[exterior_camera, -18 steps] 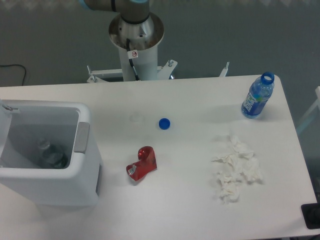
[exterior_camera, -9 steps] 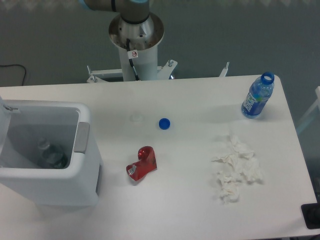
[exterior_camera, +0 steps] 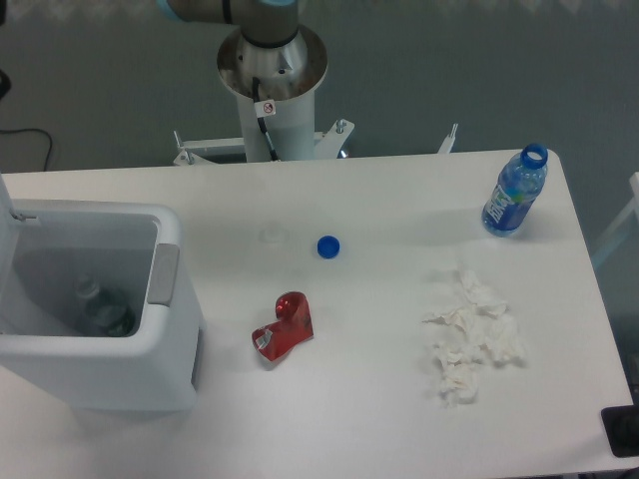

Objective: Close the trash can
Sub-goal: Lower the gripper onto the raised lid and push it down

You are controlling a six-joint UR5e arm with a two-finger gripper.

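Note:
The trash can (exterior_camera: 120, 374) is a big white boxy bin at the table's left end. It stands open, and its lid (exterior_camera: 6, 205) shows only as a thin white strip upright at the left frame edge. A grey latch tab (exterior_camera: 163, 273) sits on the right rim. A crumpled clear bottle (exterior_camera: 105, 309) lies inside. Only the arm's base column (exterior_camera: 272, 75) and a bit of its upper link show. No gripper fingers are in view. A small dark shape (exterior_camera: 3, 84) touches the left edge, and I cannot tell what it is.
On the table lie a crushed red can (exterior_camera: 284, 325), a blue bottle cap (exterior_camera: 327, 245), a clear cap (exterior_camera: 271, 237) and a heap of crumpled white tissues (exterior_camera: 471, 339). A blue water bottle (exterior_camera: 514, 192) stands uncapped at the far right.
A dark shape and a pale patch have appeared at the upper left frame edge. The lid strip at the left edge looks slightly shifted. Nothing on the table has moved.

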